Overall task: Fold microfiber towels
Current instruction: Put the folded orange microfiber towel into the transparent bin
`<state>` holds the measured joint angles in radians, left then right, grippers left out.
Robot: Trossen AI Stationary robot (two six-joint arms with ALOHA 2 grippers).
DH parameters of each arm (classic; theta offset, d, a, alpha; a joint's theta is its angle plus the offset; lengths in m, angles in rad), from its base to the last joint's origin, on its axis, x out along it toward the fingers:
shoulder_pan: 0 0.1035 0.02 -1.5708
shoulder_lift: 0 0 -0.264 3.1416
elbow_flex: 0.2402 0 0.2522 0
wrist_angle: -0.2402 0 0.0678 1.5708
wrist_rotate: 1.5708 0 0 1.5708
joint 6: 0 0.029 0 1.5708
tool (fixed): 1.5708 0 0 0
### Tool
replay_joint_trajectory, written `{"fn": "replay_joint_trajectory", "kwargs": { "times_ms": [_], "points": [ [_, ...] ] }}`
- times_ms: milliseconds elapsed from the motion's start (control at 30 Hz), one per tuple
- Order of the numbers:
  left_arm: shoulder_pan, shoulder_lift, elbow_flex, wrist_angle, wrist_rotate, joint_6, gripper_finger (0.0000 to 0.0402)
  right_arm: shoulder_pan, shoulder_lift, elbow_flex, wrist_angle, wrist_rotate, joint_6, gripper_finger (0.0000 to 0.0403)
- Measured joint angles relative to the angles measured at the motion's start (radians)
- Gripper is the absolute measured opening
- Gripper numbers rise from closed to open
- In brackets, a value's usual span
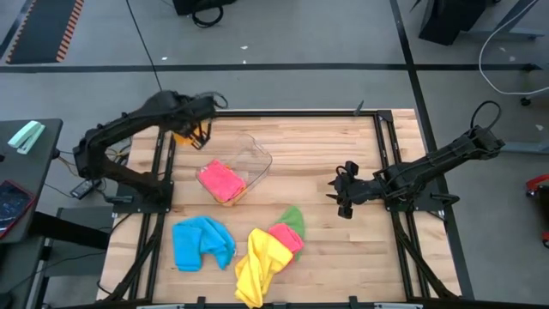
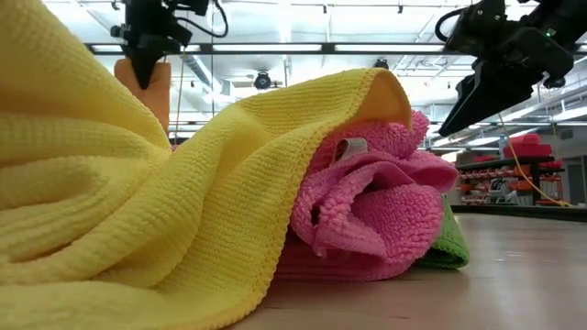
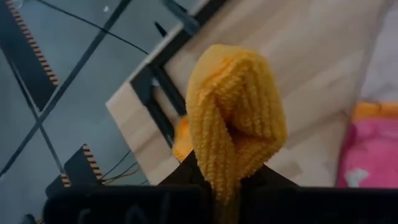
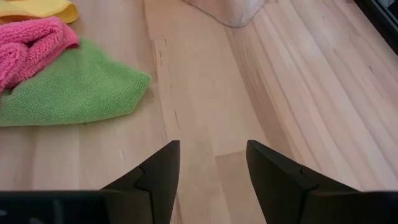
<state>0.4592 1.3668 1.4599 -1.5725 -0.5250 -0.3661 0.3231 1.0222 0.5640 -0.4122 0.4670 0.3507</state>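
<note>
Above the table corner, left pincer pinches ribbed orange towel.

Towels spread around a tub on the table.
The clear plastic tub holds a pink microfiber towel; the blue microfiber towel lies nearer, the heap of yellow, pink and green microfiber towels to its right.

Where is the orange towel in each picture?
High view: the orange towel hangs from the shut left pincer at the table's far left corner, beside the clear tub.
Low view: upper left, behind the yellow towel.
Left wrist view: centre, pinched between the fingers.
Right wrist view: not in it.
Shared landmark: the pink towel under the yellow one, seen in the high, low and right wrist views.
</note>
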Motion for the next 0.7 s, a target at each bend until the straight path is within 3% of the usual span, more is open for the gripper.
{"fn": "replay_joint_trajectory", "kwargs": {
  "times_ms": [333, 700],
  "points": [
    [-0.346, 0.133, -0.055, 0.001, 0.073, -0.206, 0.0025, 0.0, 0.0, 0.0, 0.003, 0.0, 0.029, 0.0193],
    [-0.525, 0.304, -0.055, 0.002, 0.156, -0.336, 0.0033, 0.001, 0.0, 0.0, 0.003, -0.001, 0.026, 0.0193]
  ]
}}
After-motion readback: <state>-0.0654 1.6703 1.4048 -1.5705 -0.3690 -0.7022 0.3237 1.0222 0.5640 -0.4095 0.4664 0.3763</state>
